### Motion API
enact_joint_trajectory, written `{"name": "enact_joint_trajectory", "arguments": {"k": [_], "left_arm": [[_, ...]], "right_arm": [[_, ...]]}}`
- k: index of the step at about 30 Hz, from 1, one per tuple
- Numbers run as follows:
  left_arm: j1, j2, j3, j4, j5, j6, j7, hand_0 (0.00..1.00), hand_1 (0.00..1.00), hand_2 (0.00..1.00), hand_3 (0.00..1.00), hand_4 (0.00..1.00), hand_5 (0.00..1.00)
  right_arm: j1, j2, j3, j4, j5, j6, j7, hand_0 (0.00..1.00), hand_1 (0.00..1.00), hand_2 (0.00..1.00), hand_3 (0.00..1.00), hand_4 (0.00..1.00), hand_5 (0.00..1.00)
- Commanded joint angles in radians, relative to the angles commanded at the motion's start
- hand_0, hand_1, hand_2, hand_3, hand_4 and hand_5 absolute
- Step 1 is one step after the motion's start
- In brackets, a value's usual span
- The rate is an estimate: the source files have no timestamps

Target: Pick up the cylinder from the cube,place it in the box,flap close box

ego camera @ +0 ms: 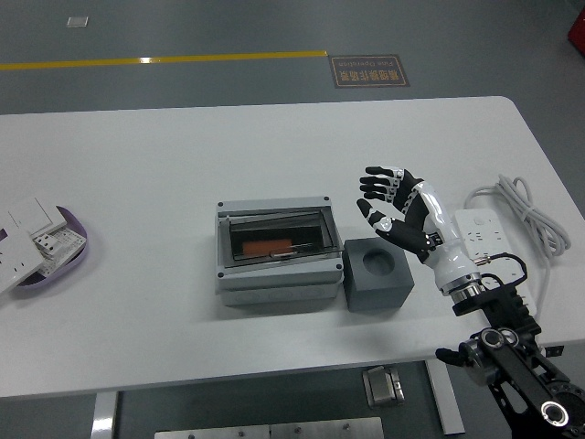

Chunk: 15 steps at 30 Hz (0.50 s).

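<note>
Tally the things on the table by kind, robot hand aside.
Grey box with its clear flap down: 1
Orange cylinder inside the box: 1
Dark grey cube, socket empty: 1
Purple tray holding white switch parts: 1
White power strip with coiled cable: 1
Total: 5
The right robot hand hovers open beside the box and holds nothing.

From my remote seat: grey floor (183,27), smooth, faint sheen. Yellow line (164,59) runs across it beyond the white counter (137,165). Brown floor sign (370,70) past the far edge; print unreadable. Small pale plate (79,20) top left.
</note>
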Motion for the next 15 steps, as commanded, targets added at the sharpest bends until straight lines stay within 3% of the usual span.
{"name": "enact_joint_trajectory", "arguments": {"k": [4,5,15], "left_arm": [[0.001,0.003,-0.001,0.0,0.008,0.0,0.006,0.609,0.638,0.591,0.629,0.69,0.173],[0.0,0.005,0.003,0.0,0.01,-0.001,0.007,0.611,0.638,0.59,0.629,0.689,0.172],[-0.006,0.013,0.015,0.0,0.033,-0.006,0.016,0.61,0.638,0.591,0.629,0.69,0.17]], "right_arm": [[-0.002,0.004,0.01,0.003,-0.006,0.0,0.004,0.696,0.673,0.644,0.661,0.657,0.078],[-0.003,0.004,0.014,0.005,-0.007,0.0,0.005,0.705,0.668,0.643,0.657,0.606,0.078],[-0.024,-0.004,0.076,0.025,-0.005,-0.003,0.018,0.701,0.667,0.641,0.652,0.655,0.106]]}}
